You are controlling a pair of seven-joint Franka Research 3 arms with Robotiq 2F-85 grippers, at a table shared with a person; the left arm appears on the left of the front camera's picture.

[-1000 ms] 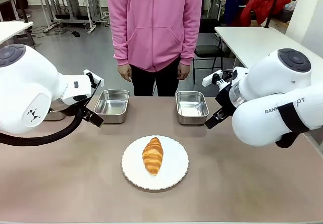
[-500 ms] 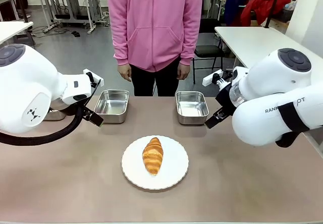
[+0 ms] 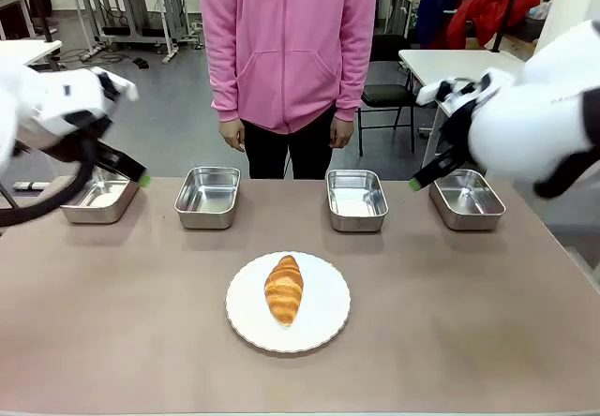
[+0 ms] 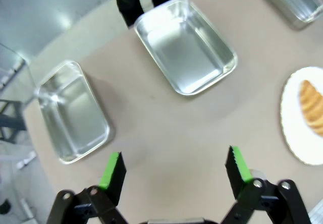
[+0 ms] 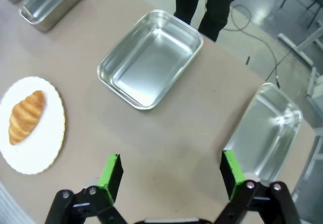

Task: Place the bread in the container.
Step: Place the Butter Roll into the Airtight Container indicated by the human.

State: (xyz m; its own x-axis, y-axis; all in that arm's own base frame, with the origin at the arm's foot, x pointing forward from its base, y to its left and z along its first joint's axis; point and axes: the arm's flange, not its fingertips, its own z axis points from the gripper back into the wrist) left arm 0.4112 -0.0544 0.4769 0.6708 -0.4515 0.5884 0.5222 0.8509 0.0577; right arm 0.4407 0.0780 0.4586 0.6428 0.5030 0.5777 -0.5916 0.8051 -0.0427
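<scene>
Starting at the left claw [image 4: 174, 163]: spread wide, gripping nothing, hanging high over the far-left corner of the tabletop [image 3: 469, 341], looking down on two pans [image 4: 186, 47] there. Same deal with the right claw [image 5: 170, 164]: wide apart, empty, up over the far-right corner above the other two pans.

Looks like both are moving up and out to the sides on purpose, leaving the middle free and giving a clean look before committing to anything.

Moving outward: four alike pans in a row along the far edge, all empty, well apart from each other. No telling which pan the bread [image 3: 284, 289] is meant for. Lying lengthwise on a white plate [image 3: 323, 294], near the middle of the table, well apart from every pan and both claws. Probably put dead centre so either arm can get at it. Not touched yet, so nothing of the job done.

As for pose: arms pulled to their own sides, fingers slanting down and in toward the middle. Person's hands [image 3: 232, 135] hanging loose beyond the far edge, out of the way.
</scene>
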